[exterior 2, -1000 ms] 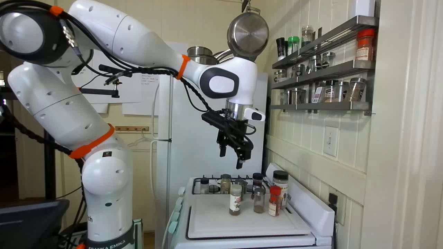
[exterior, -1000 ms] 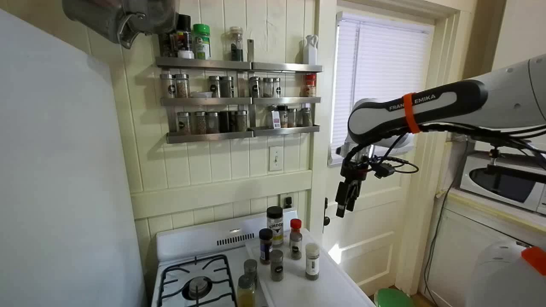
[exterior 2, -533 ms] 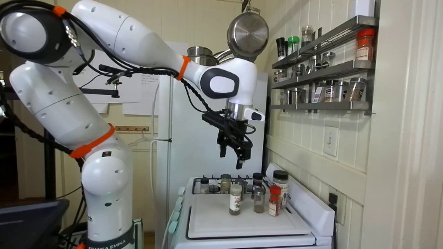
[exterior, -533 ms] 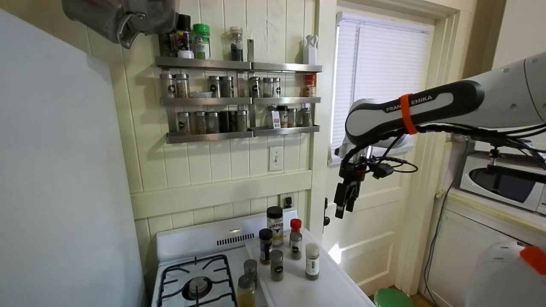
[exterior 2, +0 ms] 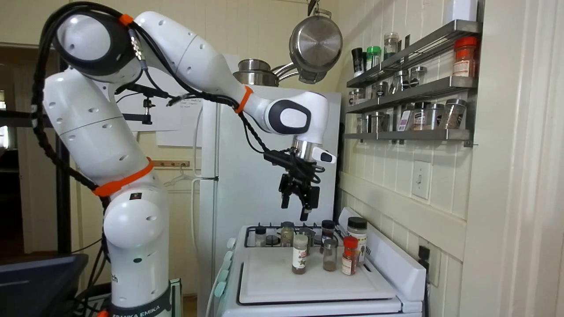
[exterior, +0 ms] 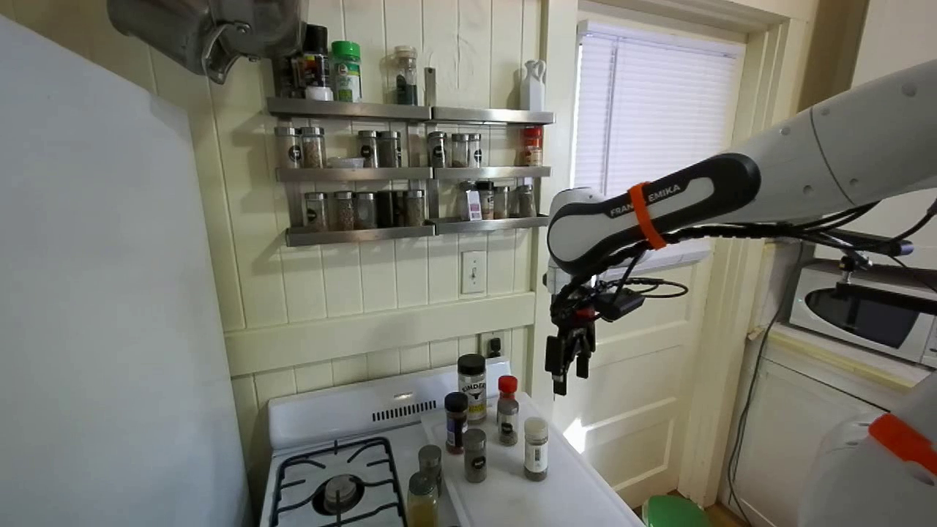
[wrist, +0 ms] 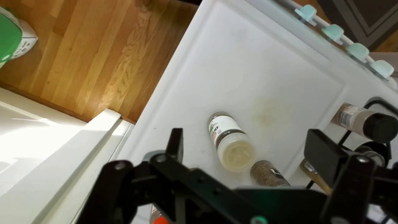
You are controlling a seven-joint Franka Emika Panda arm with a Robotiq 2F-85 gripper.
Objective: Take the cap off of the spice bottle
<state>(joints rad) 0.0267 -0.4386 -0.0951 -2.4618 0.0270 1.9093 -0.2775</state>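
Progress: approach stage only, in my judgement. Nothing is held and no removal is evident; the descent, the grip and the uncapping itself are all left to do.

The arm (exterior 2: 198, 57) stands with its elbow raised, the forearm sloping downward and the wrist bent so that its end points close to straight down. I find that pose fit for a reach from above.

Under the wrist is the stove (exterior: 410, 439), and on that the surface (exterior 2: 308, 288), a white cover; everything standing there is upright.

The pincer (exterior 2: 294, 210) is released: its fingers (wrist: 325, 154) are spread, with nothing gripped between them. It hangs above the surface, touching nothing.

Of the goods inspected, the black-lidded jar (exterior 2: 358, 240) is the largest, with the red-topped bottle (exterior 2: 349, 257) near it.

The item I take to be meant by the task is the pale-capped bottle (exterior 2: 299, 259), upright on the surface, below the pincer and well apart from it. In the wrist view it shows in the gap between the fingers, so alignment looks fair. A metal-lidded jar (exterior 2: 330, 259) stands near and, in my opinion, could be knocked by a crooked descent.

Smallest item, the cap (wrist: 238, 155): in place on its bottle. Whether it screws or snaps I cannot tell from here.
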